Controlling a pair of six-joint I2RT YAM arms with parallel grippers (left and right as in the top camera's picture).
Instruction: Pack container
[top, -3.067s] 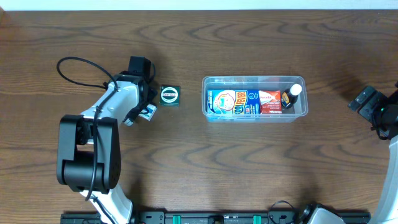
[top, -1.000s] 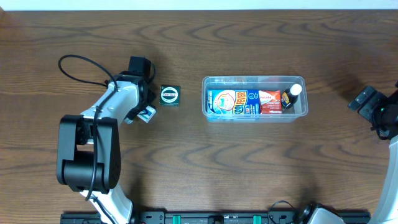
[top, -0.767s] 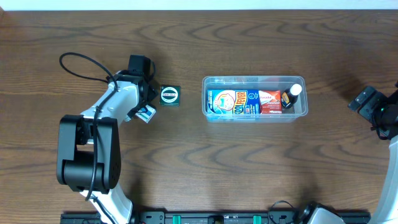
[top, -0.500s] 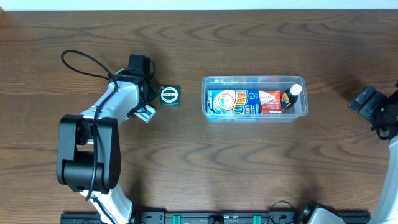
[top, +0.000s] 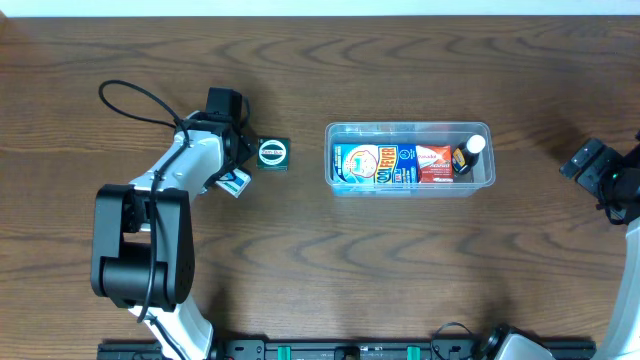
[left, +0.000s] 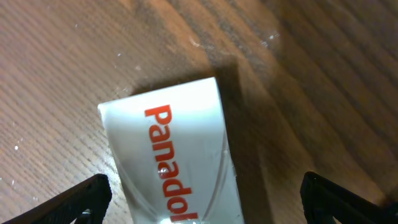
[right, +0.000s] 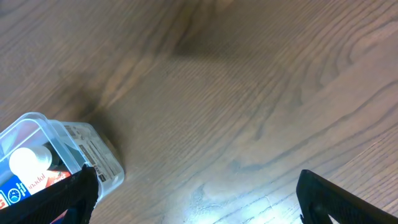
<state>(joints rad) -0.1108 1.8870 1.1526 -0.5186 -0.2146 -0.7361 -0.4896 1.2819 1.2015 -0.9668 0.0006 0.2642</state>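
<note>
The container (top: 484, 128) is a clear plastic bin right of centre. It holds a blue carton (top: 373, 165), a red box (top: 434, 163) and a small dark bottle (top: 467, 154). Its corner shows in the right wrist view (right: 93, 149). My left gripper (top: 231, 177) is open and low over a white Panadol box (top: 238, 185), which lies on the table between its fingers (left: 205, 208) in the left wrist view (left: 168, 143). A green box with a round logo (top: 273, 153) lies just right of it. My right gripper (top: 598, 170) is open and empty at the far right (right: 199, 205).
The dark wooden table (top: 330, 270) carries nothing else. The left arm's black cable (top: 130, 100) loops up at the left. The arm bases stand at the front edge.
The left gripper has shifted slightly and the Panadol box under it has turned a little. The right arm and the container have not moved.
</note>
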